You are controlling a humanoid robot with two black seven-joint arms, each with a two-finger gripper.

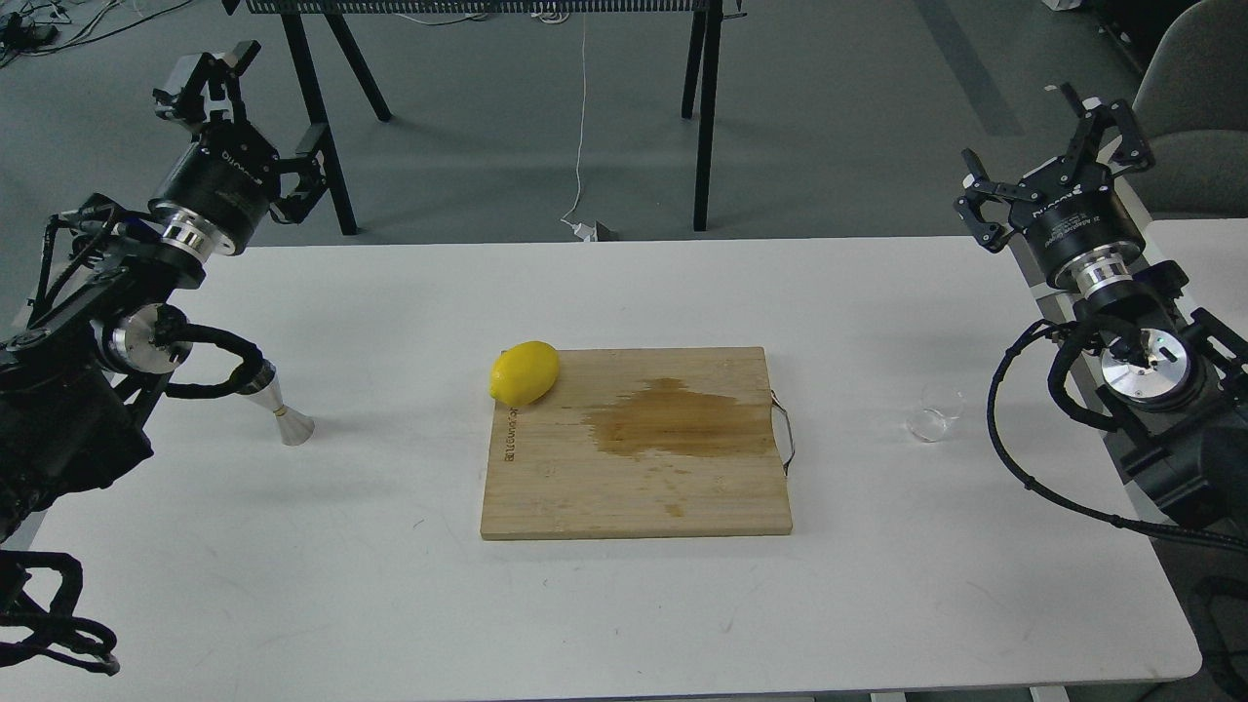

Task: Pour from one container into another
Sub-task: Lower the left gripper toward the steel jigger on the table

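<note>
The small clear glass cup [936,412] stands on the white table [390,595] at the right, just left of my right arm. At the left of the table the steel jigger [279,407] stands upright, its top partly hidden behind my left arm's cable. My left gripper [265,102] is raised beyond the table's far left corner, open and holding nothing, well above and behind the jigger. Over the far right edge my right gripper [1021,129] is likewise raised, open and holding nothing, well behind the cup.
A wooden cutting board [546,487] lies in the middle of the table with a dark wet stain [682,419] on it. A yellow lemon [525,372] rests at its far left corner. Black table legs and a cable stand on the floor behind.
</note>
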